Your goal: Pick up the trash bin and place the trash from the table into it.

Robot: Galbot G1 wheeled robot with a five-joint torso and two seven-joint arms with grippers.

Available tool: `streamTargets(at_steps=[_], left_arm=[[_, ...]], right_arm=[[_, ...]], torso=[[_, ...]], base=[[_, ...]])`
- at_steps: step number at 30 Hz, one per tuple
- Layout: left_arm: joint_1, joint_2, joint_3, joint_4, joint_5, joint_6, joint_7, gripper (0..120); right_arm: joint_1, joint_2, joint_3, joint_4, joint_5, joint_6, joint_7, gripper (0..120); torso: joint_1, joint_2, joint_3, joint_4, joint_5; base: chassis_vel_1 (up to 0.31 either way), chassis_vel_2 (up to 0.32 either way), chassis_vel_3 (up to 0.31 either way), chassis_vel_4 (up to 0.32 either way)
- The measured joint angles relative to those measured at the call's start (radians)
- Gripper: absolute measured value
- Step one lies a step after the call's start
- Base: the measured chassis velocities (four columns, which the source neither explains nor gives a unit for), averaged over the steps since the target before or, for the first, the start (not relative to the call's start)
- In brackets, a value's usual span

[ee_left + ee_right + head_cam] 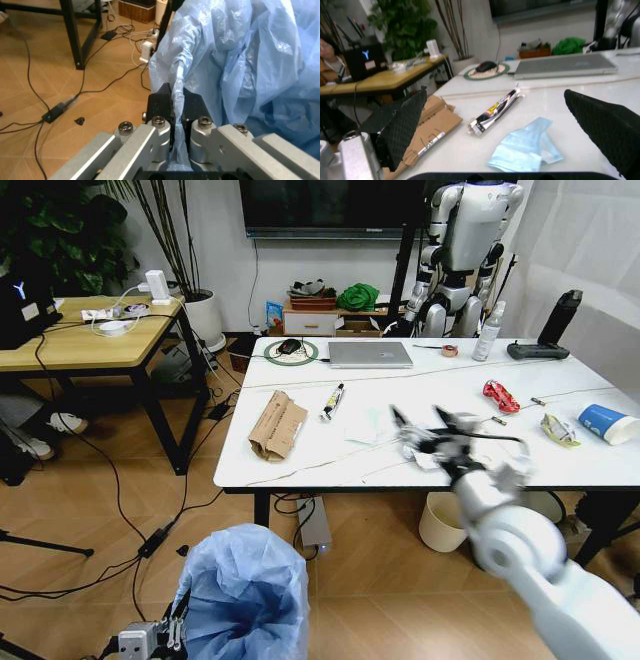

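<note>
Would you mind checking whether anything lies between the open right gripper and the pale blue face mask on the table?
Nothing visible does. The right gripper hovers open over the table, and the pale blue face mask lies flat on bare tabletop between its fingers; the tube and crumpled brown paper bag lie off to the side.

Trash bin cut off by the head view's bottom edge, its body hidden under crinkled liner.

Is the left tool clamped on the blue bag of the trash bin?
Yes. In the left wrist view the left tool pinches a fold of the trash bin liner between its closed fingers.
</note>
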Motion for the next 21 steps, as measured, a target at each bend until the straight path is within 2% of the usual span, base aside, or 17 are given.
streamTargets(at_steps=[1, 3, 5, 6, 7, 9, 12, 17, 21], left_arm=[[0.0, 0.0, 0.0, 0.0, 0.0, 0.0, 0.0, 0], [0.008, -0.03, -0.003, -0.008, 0.002, 0.001, 0.003, 0], [0.014, -0.048, -0.001, -0.014, 0.002, 0.004, 0.003, 0], [0.014, -0.048, -0.001, -0.014, 0.002, 0.004, 0.003, 0], [0.018, -0.061, 0.004, -0.016, 0.001, 0.006, 0.001, 0], [0.022, -0.073, 0.009, -0.017, 0.001, 0.006, 0.0, 0], [0.022, -0.077, 0.011, -0.017, 0.0, 0.006, -0.001, 0], [0.015, -0.101, 0.019, -0.028, -0.01, 0.016, -0.014, 0], [0.014, -0.102, 0.022, -0.032, -0.009, 0.016, -0.014, 0]], right_arm=[[0.0, 0.0, 0.0, 0.0, 0.0, 0.0, 0.0, 100], [0.136, 0.116, -0.06, -0.101, 0.0, -0.083, 0.023, 100], [0.21, 0.21, -0.081, -0.174, -0.03, -0.134, 0.027, 100], [0.21, 0.21, -0.081, -0.174, -0.03, -0.134, 0.027, 100], [0.25, 0.267, -0.087, -0.235, -0.063, -0.153, 0.02, 100], [0.29, 0.319, -0.087, -0.313, -0.101, -0.177, 0.012, 100], [0.3, 0.332, -0.087, -0.335, -0.11, -0.185, 0.011, 100], [0.372, 0.431, -0.08, -0.578, -0.242, -0.263, 0.026, 100], [0.377, 0.44, -0.077, -0.621, -0.27, -0.279, 0.031, 100]], torso=[[0.0, 0.0, 0.0, 0.0, 0.0], [0.0, 0.0, 0.0, 0.0, 0.0003], [0.0, 0.0, 0.0, 0.0008, 0.0], [0.0, 0.0, 0.0, 0.0008, 0.0], [0.0, 0.0, 0.0, 0.0008, -0.0006], [0.0, 0.0, 0.0, 0.0008, -0.0002], [0.0, 0.0, 0.0, 0.0008, -0.0002], [0.0, 0.0, 0.0, 0.0, -0.0002], [0.0, 0.0, 0.0, 0.0, -0.0002]], base=[[0.0, 0.0, 0.0, 0.0], [0.0, 0.0, 0.0, 0.0], [0.0, 0.0, 0.0, 0.0], [0.0, 0.0, 0.0, 0.0], [0.0, 0.0, 0.0, 0.0], [0.0, 0.0, 0.0, 0.0], [0.0, 0.0, 0.0, 0.0], [0.0, 0.0, 0.0, 0.0], [0.0, 0.0, 0.0, 0.0]])
